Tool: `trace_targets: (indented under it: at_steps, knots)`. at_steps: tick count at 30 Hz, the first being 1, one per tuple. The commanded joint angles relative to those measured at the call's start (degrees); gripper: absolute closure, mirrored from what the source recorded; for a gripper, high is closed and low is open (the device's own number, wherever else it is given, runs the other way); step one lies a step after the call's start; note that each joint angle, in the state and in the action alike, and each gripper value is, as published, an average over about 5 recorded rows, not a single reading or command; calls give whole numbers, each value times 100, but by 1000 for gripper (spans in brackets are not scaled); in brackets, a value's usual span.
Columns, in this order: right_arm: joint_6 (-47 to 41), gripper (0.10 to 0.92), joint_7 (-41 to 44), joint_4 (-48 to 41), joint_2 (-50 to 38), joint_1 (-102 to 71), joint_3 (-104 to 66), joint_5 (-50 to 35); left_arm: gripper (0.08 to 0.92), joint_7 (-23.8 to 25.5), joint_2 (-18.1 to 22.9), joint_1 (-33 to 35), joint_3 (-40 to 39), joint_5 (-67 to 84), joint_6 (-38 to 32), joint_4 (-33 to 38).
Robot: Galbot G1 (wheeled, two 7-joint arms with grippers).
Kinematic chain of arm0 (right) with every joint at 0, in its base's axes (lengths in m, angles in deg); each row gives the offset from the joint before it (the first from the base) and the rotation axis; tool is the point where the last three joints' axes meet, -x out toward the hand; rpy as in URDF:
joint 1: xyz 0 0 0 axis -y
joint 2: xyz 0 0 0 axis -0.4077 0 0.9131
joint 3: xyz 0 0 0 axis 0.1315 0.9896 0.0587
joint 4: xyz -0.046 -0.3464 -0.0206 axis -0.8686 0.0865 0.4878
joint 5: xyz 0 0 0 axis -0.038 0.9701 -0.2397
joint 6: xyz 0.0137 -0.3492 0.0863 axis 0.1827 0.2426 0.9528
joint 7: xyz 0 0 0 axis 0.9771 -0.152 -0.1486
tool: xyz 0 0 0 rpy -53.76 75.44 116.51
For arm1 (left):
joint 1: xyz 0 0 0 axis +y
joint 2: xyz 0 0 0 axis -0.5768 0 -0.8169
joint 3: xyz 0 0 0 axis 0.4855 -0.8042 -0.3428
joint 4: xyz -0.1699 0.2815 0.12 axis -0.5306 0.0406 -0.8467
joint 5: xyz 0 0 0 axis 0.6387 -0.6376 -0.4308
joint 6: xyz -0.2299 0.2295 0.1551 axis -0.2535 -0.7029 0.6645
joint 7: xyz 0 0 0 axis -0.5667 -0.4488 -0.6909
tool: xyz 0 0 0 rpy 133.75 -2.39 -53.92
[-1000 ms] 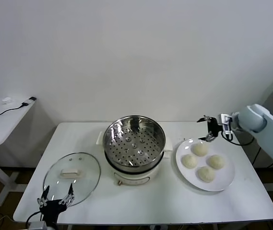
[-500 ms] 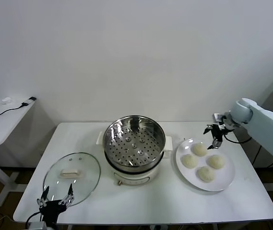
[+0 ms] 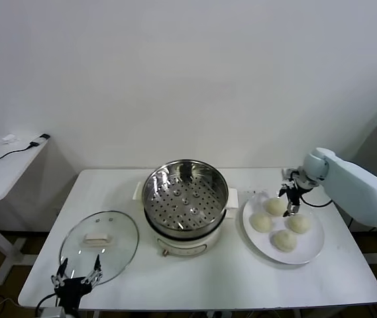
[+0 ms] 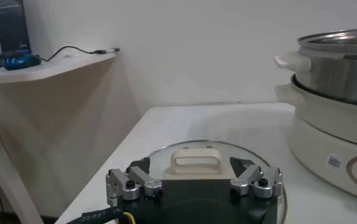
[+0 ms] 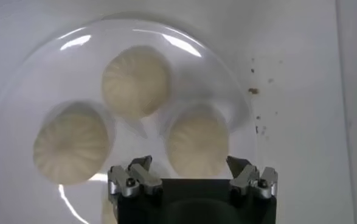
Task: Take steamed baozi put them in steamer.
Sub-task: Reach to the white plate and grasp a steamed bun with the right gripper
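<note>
Four cream-white baozi lie on a white plate (image 3: 309,248) to the right of the steamer (image 3: 185,193): one at the back (image 3: 275,206), one to the left (image 3: 261,222), one to the right (image 3: 299,224) and one at the front (image 3: 284,240). The steamer's perforated tray holds nothing. My right gripper (image 3: 291,199) hangs open above the plate's far side. In the right wrist view its open jaws (image 5: 189,162) straddle one baozi (image 5: 197,143) from above, with two more beside it, one (image 5: 135,82) and the other (image 5: 72,143). My left gripper (image 3: 77,278) is parked open at the table's front left.
A round glass lid (image 3: 99,244) with a cream handle (image 4: 193,162) lies flat to the left of the steamer, just beyond my left gripper (image 4: 188,165). The steamer's side (image 4: 336,79) shows in the left wrist view. A side table (image 3: 2,165) stands at the far left.
My right gripper has moved left and down from beyond the plate's back right edge to above the baozi. The left arm has not moved.
</note>
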Motion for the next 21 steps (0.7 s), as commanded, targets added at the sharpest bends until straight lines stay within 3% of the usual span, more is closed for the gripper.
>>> trace_targets:
  at_steps: [1, 7, 15, 21]
  knots:
    - [-37, 203, -167, -323, 204, -102, -117, 166, 177, 3, 2, -1, -6, -30, -11, 8]
    - [-60, 208, -141, -311, 234, -109, -139, 169, 177, -2, 8, 13, -2, -36, -3, 27]
    - [-63, 383, -148, -322, 253, -156, -208, 197, 177, -3, 14, 3, -16, -39, 14, 35]
    - [46, 422, -83, -111, 192, -60, -154, 81, 177, -3, 21, 11, -29, -70, 9, 36]
